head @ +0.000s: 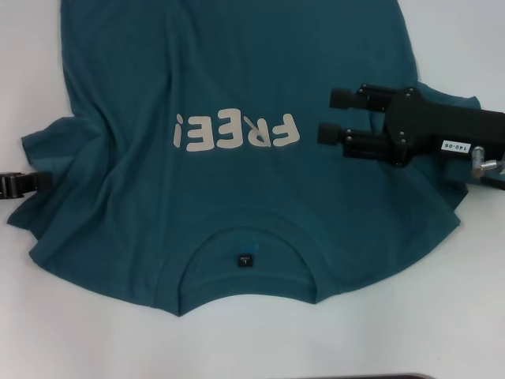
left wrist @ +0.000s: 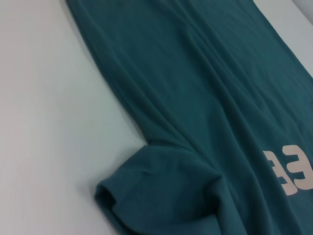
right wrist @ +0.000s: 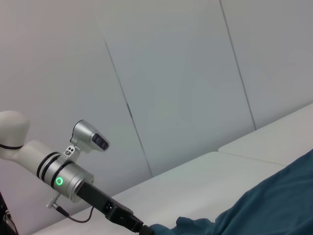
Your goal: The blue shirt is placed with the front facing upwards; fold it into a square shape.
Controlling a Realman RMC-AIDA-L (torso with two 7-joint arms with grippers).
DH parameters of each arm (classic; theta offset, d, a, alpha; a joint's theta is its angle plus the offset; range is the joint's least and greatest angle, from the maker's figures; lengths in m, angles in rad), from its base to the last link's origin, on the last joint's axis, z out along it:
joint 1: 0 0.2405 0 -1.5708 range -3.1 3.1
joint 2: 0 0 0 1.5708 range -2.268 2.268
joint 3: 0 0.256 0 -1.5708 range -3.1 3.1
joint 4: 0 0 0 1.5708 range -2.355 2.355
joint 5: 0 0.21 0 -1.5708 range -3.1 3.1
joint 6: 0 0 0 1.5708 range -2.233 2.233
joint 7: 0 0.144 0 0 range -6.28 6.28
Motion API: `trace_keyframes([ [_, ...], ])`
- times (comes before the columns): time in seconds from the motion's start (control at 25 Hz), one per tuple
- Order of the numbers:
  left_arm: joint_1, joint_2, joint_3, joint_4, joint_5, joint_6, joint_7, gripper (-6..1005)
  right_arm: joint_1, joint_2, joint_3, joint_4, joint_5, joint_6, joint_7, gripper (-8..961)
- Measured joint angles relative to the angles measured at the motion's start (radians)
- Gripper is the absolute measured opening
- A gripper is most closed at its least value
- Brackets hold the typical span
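Note:
The blue shirt (head: pixel 237 181) lies front up on the white table, its collar and small dark neck label (head: pixel 245 260) toward me. The cream "FREE!" lettering (head: pixel 237 131) reads upside down. My right gripper (head: pixel 334 116) is over the shirt's right side beside the lettering, open, fingers pointing left with nothing between them. My left gripper (head: pixel 24 184) is at the left sleeve's edge; the right wrist view also shows the left gripper (right wrist: pixel 128 219) meeting the cloth there. In the left wrist view the sleeve (left wrist: pixel 156 196) lies rumpled on the table.
The white table (head: pixel 71 332) surrounds the shirt, with bare surface in front of the collar and at both sides. A dark edge (head: pixel 355 377) shows at the table's front. Pale wall panels (right wrist: pixel 186 73) stand beyond the table.

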Motion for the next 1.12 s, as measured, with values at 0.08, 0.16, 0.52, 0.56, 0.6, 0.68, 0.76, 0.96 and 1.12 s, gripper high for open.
trace_keyframes([
  [0.08, 0.0, 0.0, 0.0, 0.0, 0.0, 0.0, 0.0, 99, 0.0, 0.0, 0.0, 0.0, 0.0, 0.0, 0.0, 745],
  [0.16, 0.0, 0.0, -0.001, 0.0, 0.0, 0.001, 0.0, 34, 0.0, 0.001, 0.0, 0.0, 0.0, 0.0, -0.001, 746],
  [0.52, 0.005, 0.017, -0.006, -0.023, 0.017, 0.003, -0.012, 2, 0.0, 0.004, 0.001, -0.002, 0.0, 0.0, -0.002, 746],
  [0.56, 0.005, 0.02, -0.006, -0.025, 0.022, 0.003, -0.014, 2, 0.001, 0.006, 0.001, -0.003, 0.0, 0.0, -0.002, 746],
  [0.6, 0.006, 0.024, -0.007, -0.028, 0.026, 0.003, -0.017, 2, 0.002, 0.006, 0.001, -0.003, 0.0, 0.0, -0.002, 746],
  [0.68, 0.009, 0.033, -0.01, -0.033, 0.029, 0.001, -0.022, 2, 0.004, 0.008, 0.002, -0.005, 0.0, 0.0, -0.001, 745],
  [0.76, 0.009, 0.036, -0.015, -0.034, 0.035, -0.001, -0.024, 2, 0.007, 0.01, 0.002, -0.007, 0.0, 0.0, 0.0, 745],
  [0.96, -0.001, 0.053, -0.067, -0.036, 0.086, -0.006, -0.026, 3, 0.012, 0.019, 0.002, -0.011, 0.001, -0.001, 0.001, 745],
  [1.12, -0.012, 0.062, -0.08, -0.039, 0.109, -0.01, -0.026, 3, 0.015, 0.022, 0.001, -0.013, 0.011, -0.002, 0.001, 745],
])
